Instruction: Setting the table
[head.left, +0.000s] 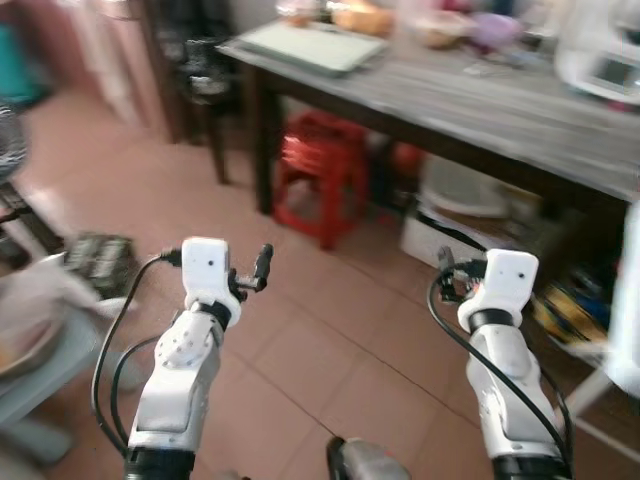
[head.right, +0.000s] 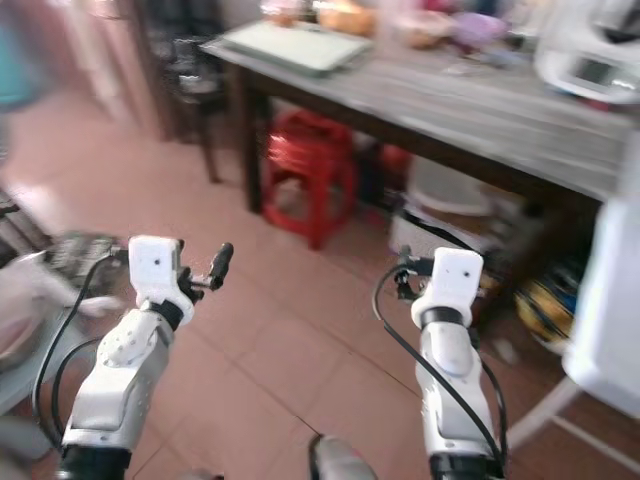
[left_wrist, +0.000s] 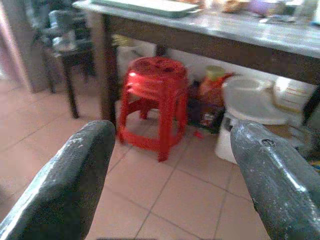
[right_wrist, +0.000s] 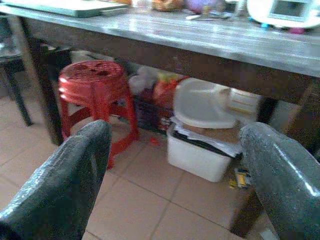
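Two grippers ride out in front of the robot at about waist height, both empty: the left gripper (left_wrist: 165, 185) and the right gripper (right_wrist: 175, 180) each have their black fingers spread wide with nothing between them, which fits an approach with hands free to pick something up. Ahead and to the right stands the long grey-topped table (head.left: 480, 105), the thing to be set; it is well apart from both arms, so no reaching is possible yet, and the blur in the head views suggests the robot is walking. On the tabletop lie a pale green tray (head.left: 310, 45) at the near-left end, some bowls or dishes further back that are too blurred to name, and a white appliance (head.left: 605, 60) toward the right end. Beneath the table are things kept out of the way: a stack of red plastic stools (left_wrist: 152, 107), tucked by the table leg where seats are handy for a meal, a white bin with a pale lid (right_wrist: 200, 145), and a jumble of other containers. At far left, a grey stool or low stand (head.left: 40, 350) sits close to the left arm. Judging by this, the task is barely begun.
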